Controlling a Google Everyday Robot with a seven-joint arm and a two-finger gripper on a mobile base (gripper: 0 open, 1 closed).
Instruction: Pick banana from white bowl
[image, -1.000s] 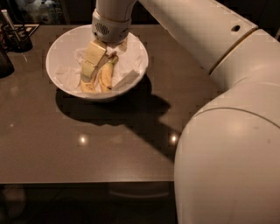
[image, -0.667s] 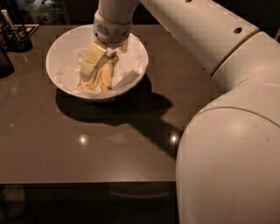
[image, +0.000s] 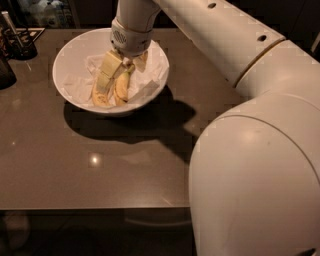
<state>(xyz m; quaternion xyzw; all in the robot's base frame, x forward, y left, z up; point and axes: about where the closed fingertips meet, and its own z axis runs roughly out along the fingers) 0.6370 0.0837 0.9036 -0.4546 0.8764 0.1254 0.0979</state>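
The white bowl (image: 75, 55) with crumpled white paper lining stands near the back of the dark table, left of centre. Two bananas lie in it side by side. The deep-yellow curved banana (image: 122, 88) with a dark stem end lies on the right. A paler banana (image: 98, 98) lies to its left, partly hidden by the gripper. My gripper (image: 117, 80) reaches down from the white arm into the middle of the bowl, right at the bananas and over the deep-yellow one's upper end.
A dark holder with utensils (image: 17, 42) stands at the table's far left corner, with a dark object (image: 5, 72) beside it. My large white arm (image: 250, 150) fills the right side. The table's front edge (image: 95, 207) runs across the bottom.
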